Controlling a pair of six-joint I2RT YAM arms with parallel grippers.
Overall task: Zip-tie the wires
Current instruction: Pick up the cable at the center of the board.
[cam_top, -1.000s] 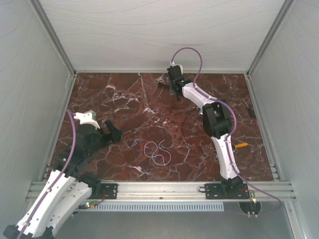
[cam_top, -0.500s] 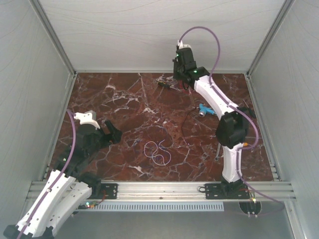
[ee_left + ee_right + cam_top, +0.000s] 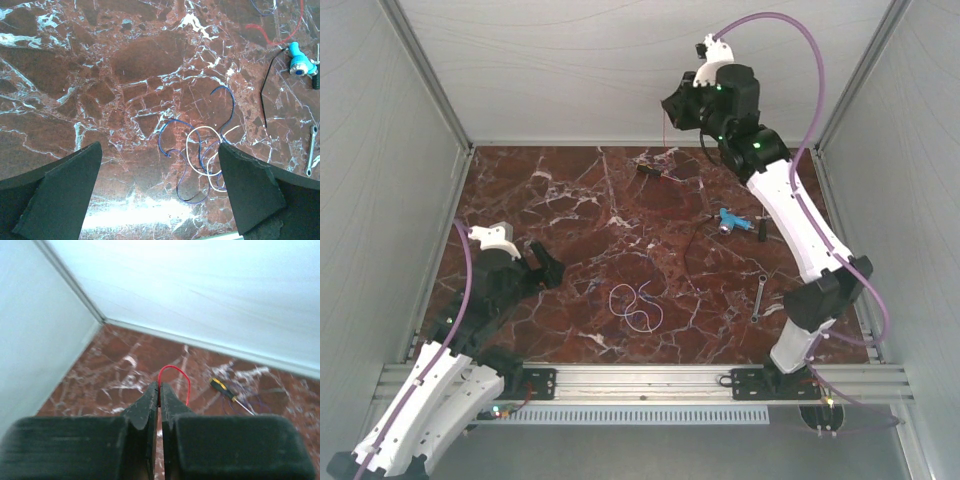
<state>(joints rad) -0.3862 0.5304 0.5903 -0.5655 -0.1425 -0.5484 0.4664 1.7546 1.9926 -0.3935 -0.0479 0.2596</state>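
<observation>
The wires (image 3: 635, 303) lie as a small tangle of thin purple-blue and whitish loops on the marble table, near its front middle. In the left wrist view the wires (image 3: 205, 155) lie between and just beyond my fingers. My left gripper (image 3: 548, 268) is open and empty, hovering left of the tangle; it also shows in its own view (image 3: 160, 146). My right gripper (image 3: 672, 108) is raised high over the table's far edge. In the right wrist view my right gripper (image 3: 160, 386) is shut on a thin red wire (image 3: 173, 366) that loops out of the tips.
A yellow-and-black screwdriver (image 3: 650, 171) lies at the far middle, with more thin wire around it (image 3: 260, 400). A blue-handled tool (image 3: 728, 220) and a small wrench (image 3: 760, 297) lie at the right. A black strand (image 3: 264, 95) lies beside the tool. White walls enclose the table.
My right arm has lifted from the far table surface, carrying the red wire. The blue tool and wrench are now uncovered. My left arm has not moved.
</observation>
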